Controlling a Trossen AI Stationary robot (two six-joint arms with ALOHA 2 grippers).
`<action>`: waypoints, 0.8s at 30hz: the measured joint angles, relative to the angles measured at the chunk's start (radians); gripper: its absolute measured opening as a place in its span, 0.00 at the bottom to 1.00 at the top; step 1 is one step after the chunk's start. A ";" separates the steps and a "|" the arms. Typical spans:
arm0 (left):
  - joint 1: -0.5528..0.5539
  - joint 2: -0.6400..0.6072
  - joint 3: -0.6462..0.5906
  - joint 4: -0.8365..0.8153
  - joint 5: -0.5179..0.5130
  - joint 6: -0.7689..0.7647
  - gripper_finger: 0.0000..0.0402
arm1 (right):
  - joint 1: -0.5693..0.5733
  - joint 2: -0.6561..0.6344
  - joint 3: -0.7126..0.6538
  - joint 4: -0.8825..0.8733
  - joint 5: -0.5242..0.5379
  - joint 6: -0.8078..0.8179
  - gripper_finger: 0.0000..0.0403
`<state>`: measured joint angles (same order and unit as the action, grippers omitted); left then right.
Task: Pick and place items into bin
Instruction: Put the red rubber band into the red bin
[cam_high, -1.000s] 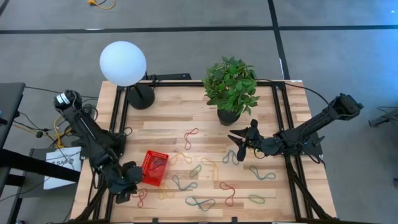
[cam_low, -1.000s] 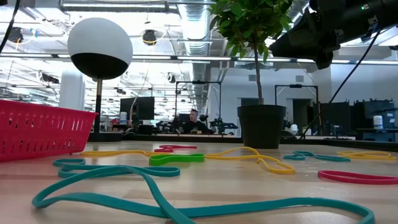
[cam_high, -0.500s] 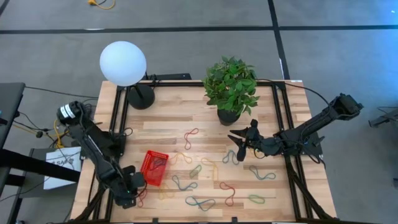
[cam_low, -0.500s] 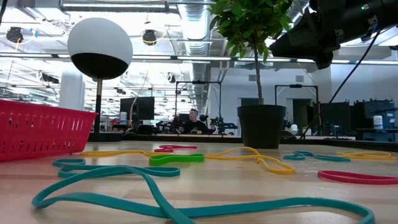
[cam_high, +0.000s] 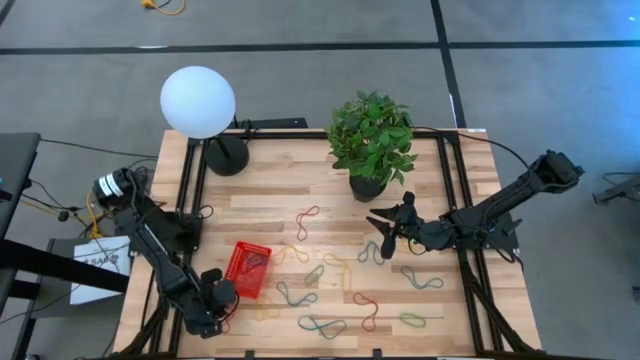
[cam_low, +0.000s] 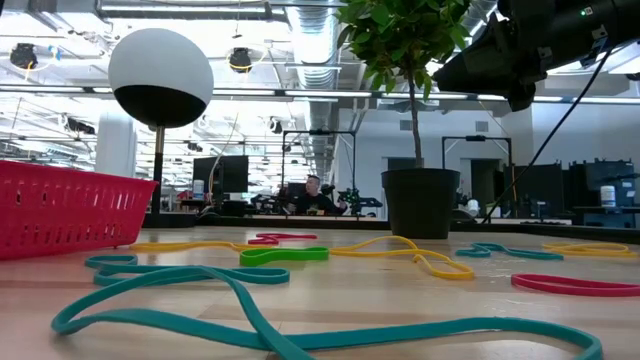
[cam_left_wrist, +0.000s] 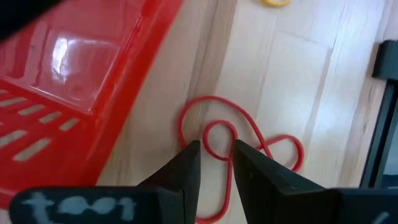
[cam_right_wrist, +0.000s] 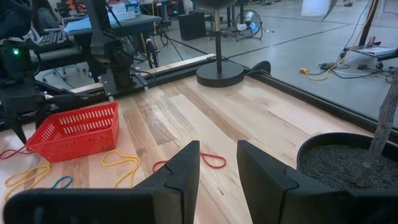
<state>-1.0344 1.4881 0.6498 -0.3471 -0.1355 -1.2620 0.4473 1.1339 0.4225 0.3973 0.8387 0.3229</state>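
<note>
- The left gripper (cam_left_wrist: 214, 163) hangs over a red loop (cam_left_wrist: 236, 142) twisted into a pretzel shape, its two fingers parted by a narrow gap with nothing between them.
- Just beside the gripper stands the red bin (cam_left_wrist: 74, 93), its wall nearly touching the loop's outer curve.
- To do this pick well, I judge the fingers should drop straight so one strand, best the crossing at the small middle ring, sits in the gap, then close before lifting; keep clear of the bin wall.
- Farther off, the right gripper (cam_high: 385, 232) waits in the air beside the plant pot (cam_high: 367, 186), fingers slightly apart and empty.
- Counted from above: one bin (cam_high: 247, 269), and roughly a dozen loops scattered on the table (cam_high: 330, 200); exact number cannot be told.
- One globe lamp (cam_high: 198, 101), one plant.
</note>
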 joint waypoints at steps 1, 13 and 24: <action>-0.001 0.007 0.000 -0.001 0.001 0.000 0.20 | 0.000 0.000 0.000 0.000 0.000 0.000 0.26; -0.047 0.064 0.069 -0.117 -0.023 0.121 0.14 | 0.000 0.000 0.000 0.001 -0.002 0.090 0.26; -0.087 0.065 0.159 -0.290 0.025 0.155 0.00 | 0.000 0.000 0.000 0.000 -0.003 0.151 0.26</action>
<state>-1.1216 1.5531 0.8093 -0.6374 -0.1101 -1.1070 0.4469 1.1339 0.4225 0.3977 0.8356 0.4736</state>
